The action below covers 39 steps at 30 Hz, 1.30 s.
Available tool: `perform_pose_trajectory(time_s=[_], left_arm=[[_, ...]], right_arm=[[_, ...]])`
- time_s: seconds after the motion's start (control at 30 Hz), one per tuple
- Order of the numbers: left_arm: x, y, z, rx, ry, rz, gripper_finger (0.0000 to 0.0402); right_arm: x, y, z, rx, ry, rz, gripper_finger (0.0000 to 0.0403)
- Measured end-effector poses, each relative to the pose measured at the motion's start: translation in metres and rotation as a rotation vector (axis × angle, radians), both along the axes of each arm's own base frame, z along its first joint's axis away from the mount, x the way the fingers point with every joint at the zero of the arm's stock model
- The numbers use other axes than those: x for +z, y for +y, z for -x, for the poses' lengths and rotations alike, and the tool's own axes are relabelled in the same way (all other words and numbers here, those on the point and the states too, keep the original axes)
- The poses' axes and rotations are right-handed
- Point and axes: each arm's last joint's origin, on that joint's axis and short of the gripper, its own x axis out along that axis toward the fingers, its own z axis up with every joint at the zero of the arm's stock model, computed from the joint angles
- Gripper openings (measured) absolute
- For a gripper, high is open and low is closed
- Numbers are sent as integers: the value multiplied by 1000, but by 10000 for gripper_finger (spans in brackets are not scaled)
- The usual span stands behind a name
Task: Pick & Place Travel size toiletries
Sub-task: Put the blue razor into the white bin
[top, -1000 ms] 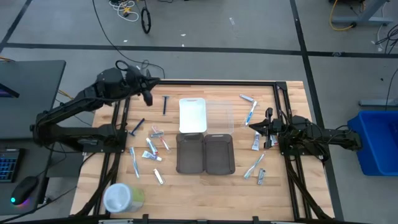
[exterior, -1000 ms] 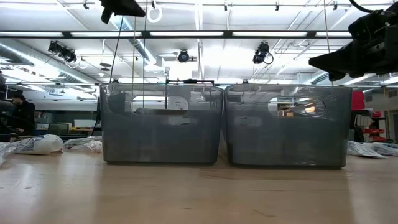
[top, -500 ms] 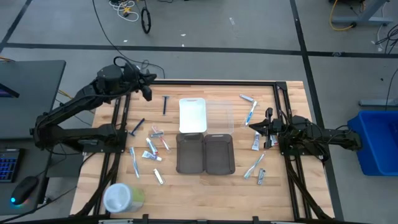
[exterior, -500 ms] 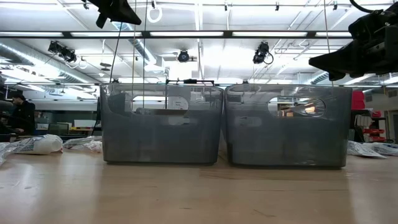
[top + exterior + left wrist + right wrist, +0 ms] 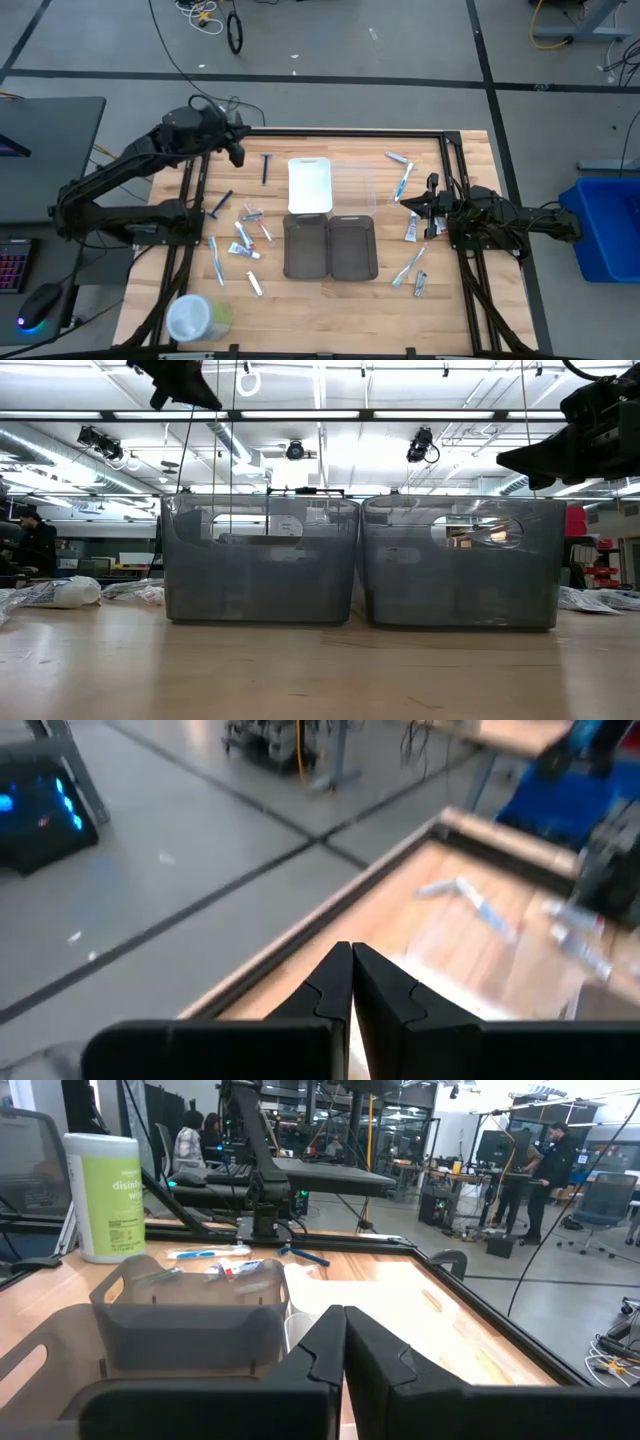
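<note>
Left fingers [image 5: 350, 982] pressed shut on nothing, raised high over the bench's far left corner [image 5: 243, 134], well apart from every item. Right fingers [image 5: 343, 1342] likewise shut and empty, parked well above the right side of the bench, aimed across at 2 grey bins [image 5: 330, 247].

Toiletries spread in 2 groups: small tubes [image 5: 250, 233], a toothbrush [image 5: 216, 259] and a dark razor [image 5: 222, 204] near the left edge; a second toothbrush [image 5: 403, 182], a tube [image 5: 411, 230] and more pieces near the right edge. White tray [image 5: 310, 184] at centre, wipes canister [image 5: 197, 317] at the near left corner.

Probably at the reach stage, with nothing yet in a bin. Best done by opening the left fingers before descending, picking 1 lone piece at the cluster's rim, lining the fingers across its narrow width, and lowering straight down to avoid nudging neighbours.
</note>
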Motion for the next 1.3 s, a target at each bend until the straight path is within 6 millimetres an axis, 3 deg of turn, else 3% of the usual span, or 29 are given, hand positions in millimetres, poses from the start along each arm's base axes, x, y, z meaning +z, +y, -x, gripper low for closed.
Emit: perform_pose_trajectory(time_s=[0.3,0.47,0.77,1.3], left_arm=[[-26,7,-13,-7,210,99,15],[-32,13,-18,14,232,133,15],[-57,28,-32,173,238,372,16],[-96,47,-58,263,357,515,16]], right_arm=[[0,0,0,0,0,0,14],[0,0,0,0,0,0,13],[0,0,0,0,0,0,14],[0,0,0,0,0,0,14]])
